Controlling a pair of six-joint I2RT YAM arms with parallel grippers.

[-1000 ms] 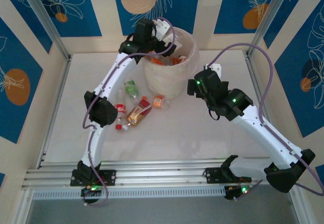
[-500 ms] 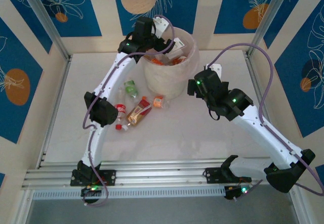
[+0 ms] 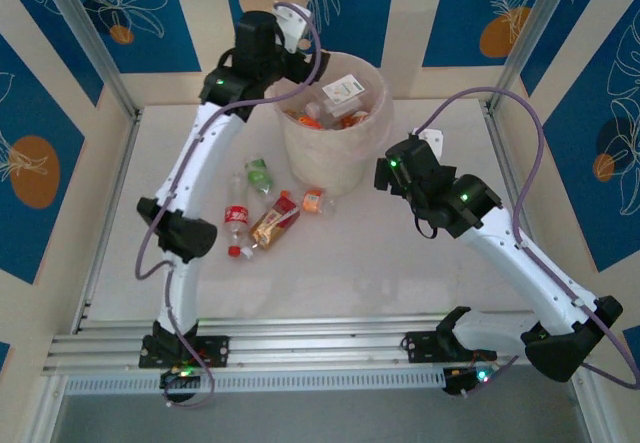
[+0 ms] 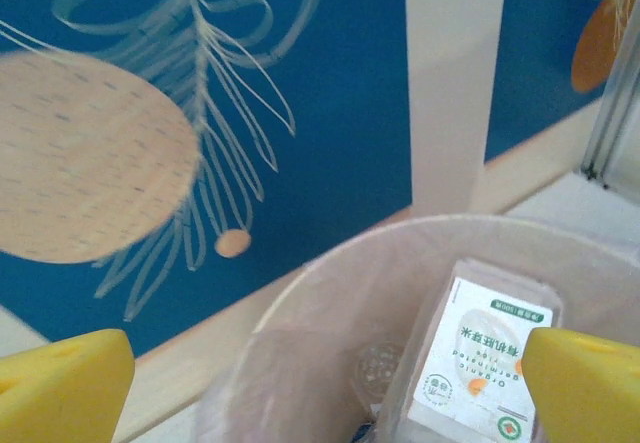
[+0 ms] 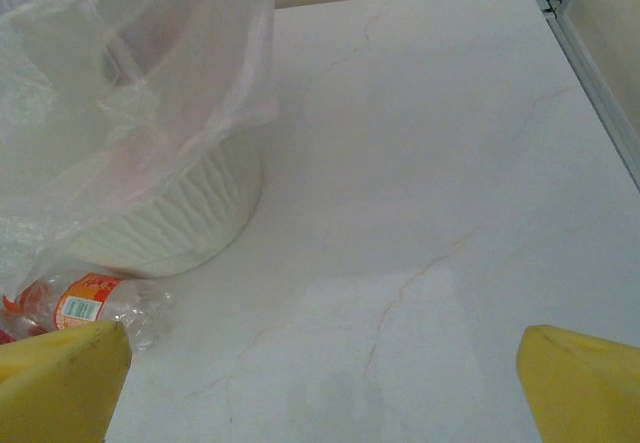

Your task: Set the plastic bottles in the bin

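- above and behind the arms, the left arm (image 3: 197,148) had swung up and back off the bin (image 3: 372,113) since half a second before, and its wrist sat by the far left rim. the white-labelled bottle (image 3: 343,89), earlier up at that wrist, lay on top of the heap inside the bin. four bottles stayed on the table (image 3: 340,263) left of the bin: a green bottle (image 3: 259,174), a red-capped bottle (image 3: 236,220), a bronze bottle (image 3: 275,221) and a small orange bottle (image 3: 313,200). the right arm (image 3: 450,198) had barely shifted, close by the bin's right side.
- from the left wrist, the left gripper (image 4: 320,383) was released, its yellow fingers (image 4: 60,383) spread wide with nothing between them; below it the white-labelled bottle rested inside the bin.
- from the right wrist, the right gripper (image 5: 320,388) was likewise spread and empty over bare table, with the clear liner (image 5: 150,83) draped over the bin and an orange-labelled bottle (image 5: 90,303) just beside its base.
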